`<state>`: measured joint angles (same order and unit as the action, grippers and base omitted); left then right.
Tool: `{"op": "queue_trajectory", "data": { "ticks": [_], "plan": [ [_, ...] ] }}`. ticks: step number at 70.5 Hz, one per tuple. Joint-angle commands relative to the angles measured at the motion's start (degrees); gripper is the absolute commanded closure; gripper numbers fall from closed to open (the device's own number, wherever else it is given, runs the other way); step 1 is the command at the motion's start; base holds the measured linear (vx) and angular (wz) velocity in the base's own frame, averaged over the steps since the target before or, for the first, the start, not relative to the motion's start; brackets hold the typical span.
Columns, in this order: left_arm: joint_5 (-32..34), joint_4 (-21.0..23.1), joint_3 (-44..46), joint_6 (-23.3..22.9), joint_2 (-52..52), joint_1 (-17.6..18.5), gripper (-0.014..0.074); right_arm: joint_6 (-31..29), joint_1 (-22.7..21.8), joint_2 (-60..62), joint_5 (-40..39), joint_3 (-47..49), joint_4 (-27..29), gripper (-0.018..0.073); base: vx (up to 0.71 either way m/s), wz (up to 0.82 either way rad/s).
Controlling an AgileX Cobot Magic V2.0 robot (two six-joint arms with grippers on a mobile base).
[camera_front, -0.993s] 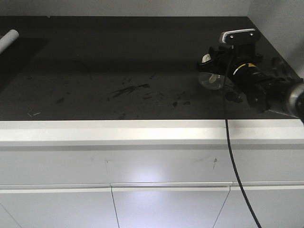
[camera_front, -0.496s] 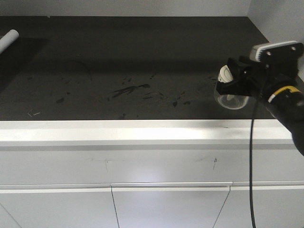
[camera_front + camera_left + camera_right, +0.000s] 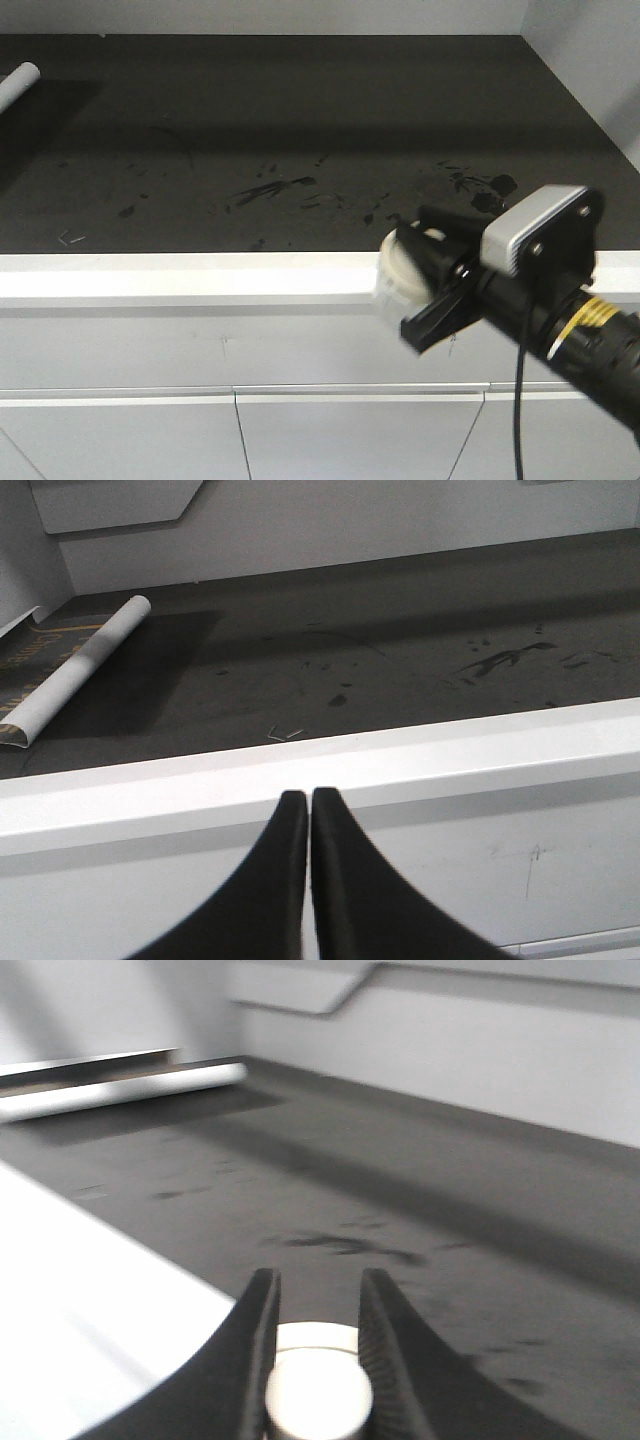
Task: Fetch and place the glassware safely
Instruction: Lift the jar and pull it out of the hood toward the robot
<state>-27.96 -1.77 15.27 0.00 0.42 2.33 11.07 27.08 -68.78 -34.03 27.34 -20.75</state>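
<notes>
At the far left of the front view, a white tube lies on the back of the dark counter, well apart from everything else. The left wrist view shows the same tube lying at a slant, with two tiny pale bits near the counter's white front edge. The left gripper hangs in front of that edge with its two black fingers pressed together and nothing between them.

Toward the middle of the counter there are dark smudges. Below the white edge run grey cabinet doors.

Right of the middle, the jar is in the air in front of the counter's front edge, not resting on the surface. It is blurred, so I cannot tell how it is tilted. The right gripper is clamped on it, one black finger above and one below. In the right wrist view the round cream lid sits between the two fingers, which press against it from both sides, with the counter beyond.

Behind the gripper sits a grey box on the wrist. The black arm with a yellow band runs off to the lower right, and a black cable hangs down from it.
</notes>
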Motion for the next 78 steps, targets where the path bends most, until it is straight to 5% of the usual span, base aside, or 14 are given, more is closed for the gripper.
{"op": "queue_trajectory", "data": {
  "ticks": [1, 18, 33, 78],
  "plan": [
    [3.77, 0.39, 1.27, 0.00, 0.62, 0.31, 0.0603, 0.37, 4.63, 1.66, -4.74, 1.26, 1.01, 0.0563, 0.00, 0.00],
    [3.77, 0.39, 1.27, 0.00, 0.62, 0.31, 0.0603, 0.37, 17.00, 1.66, -4.62, 1.26, 1.01, 0.0563, 0.00, 0.00],
    [3.77, 0.39, 1.27, 0.00, 0.62, 0.31, 0.0603, 0.37, 23.19, 1.66, -7.03, 1.26, 1.06, 0.0563, 0.00, 0.00],
    [3.77, 0.39, 1.27, 0.00, 0.62, 0.31, 0.0603, 0.37, 23.56, 1.66, -10.84, 1.26, 1.01, 0.0563, 0.00, 0.00]
  ]
}}
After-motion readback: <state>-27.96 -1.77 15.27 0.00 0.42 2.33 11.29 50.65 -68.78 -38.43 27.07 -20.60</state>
